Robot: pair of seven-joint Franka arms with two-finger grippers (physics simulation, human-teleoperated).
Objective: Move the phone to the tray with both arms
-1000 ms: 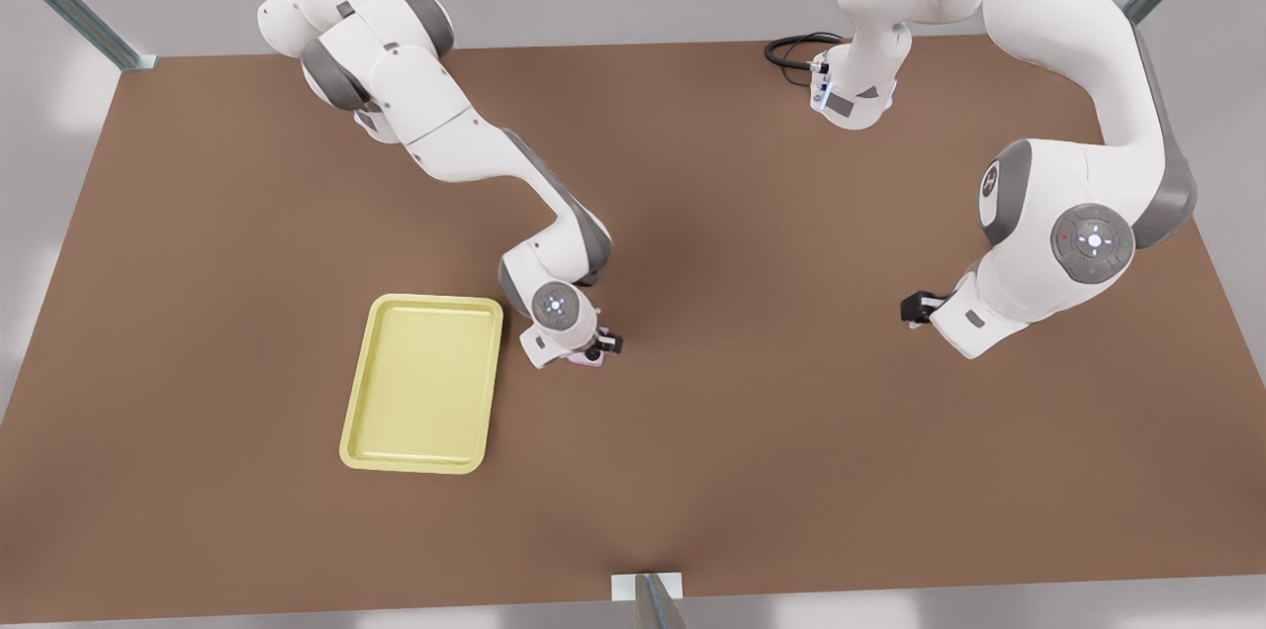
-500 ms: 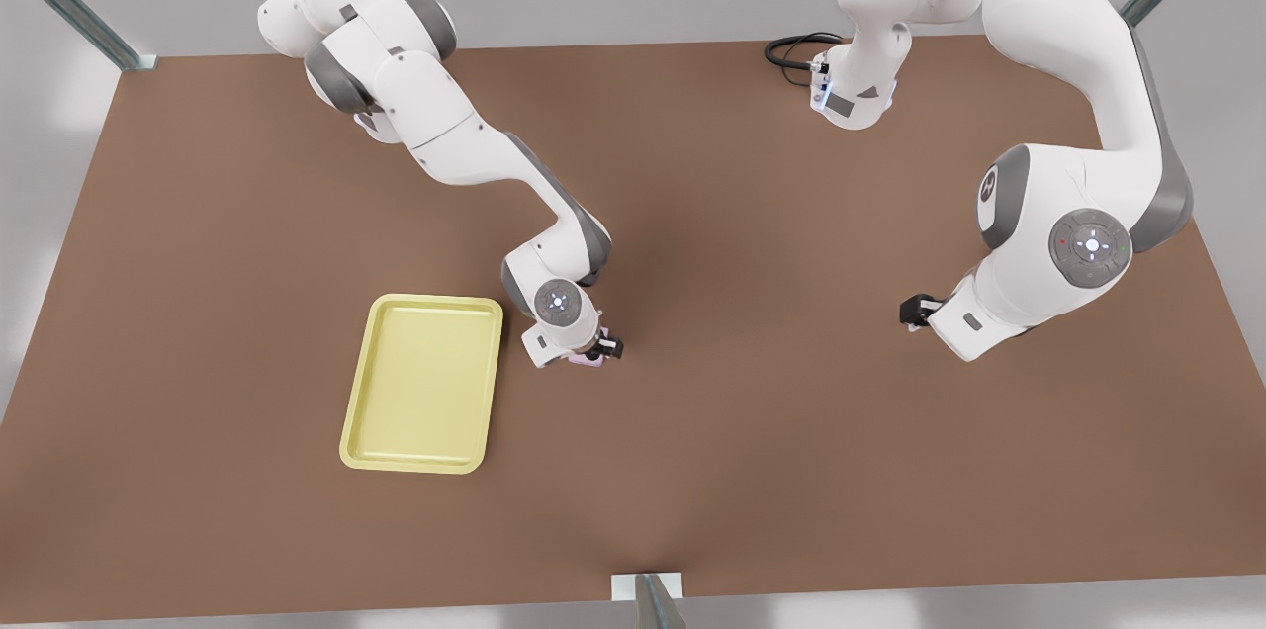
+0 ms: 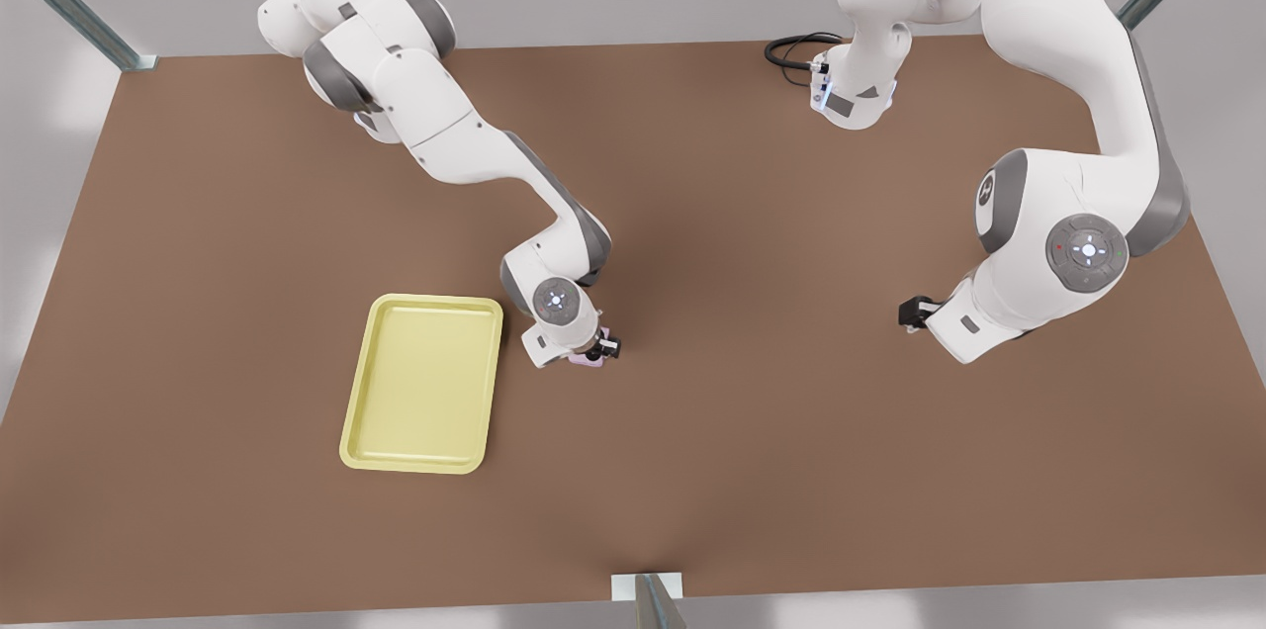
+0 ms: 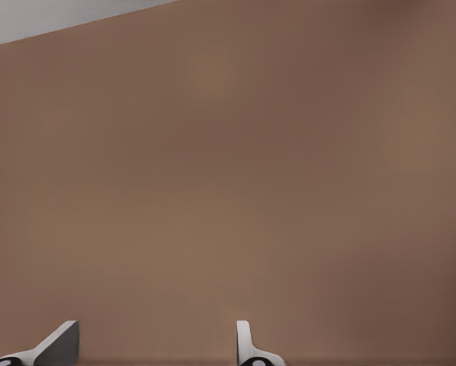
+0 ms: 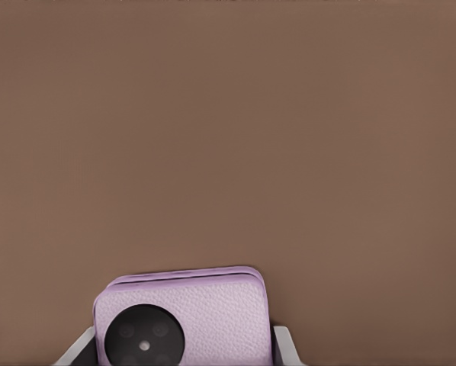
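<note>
With the phone (image 5: pixel 181 322) flanked by my right gripper's (image 3: pixel 591 353) fingers, just beside the tray (image 3: pixel 423 382) on the front view's right, I judge the grasp step in hand; whether it is clamped I cannot tell. Next: lift and carry over the rim. My left gripper (image 4: pixel 155 347) waits well apart, fingers spread.

Brown table (image 3: pixel 791 471) carries tray (image 3: pixel 422 382) (pale yellow).
</note>
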